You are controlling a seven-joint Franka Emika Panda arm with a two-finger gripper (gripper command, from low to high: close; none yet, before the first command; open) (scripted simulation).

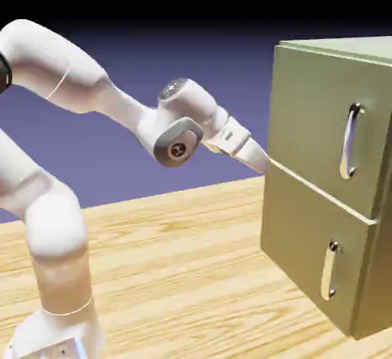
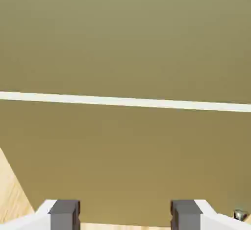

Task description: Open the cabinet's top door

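The gripper (image 2: 125, 215) stands wide, with nothing between its fingertips. Beyond it is the cabinet (image 1: 321, 265). The top door (image 1: 318, 120), closed, sits above the lower door (image 1: 306, 235) and carries a vertical metal handle (image 1: 349, 141).

Top door (image 1: 329, 128) showing smooth olive-green surface; handles (image 1: 349, 141) gleaming like polished metal; tabletop (image 1: 168, 265) displaying pale wood grain; arm (image 1: 57, 227) appearing smooth, glossy.
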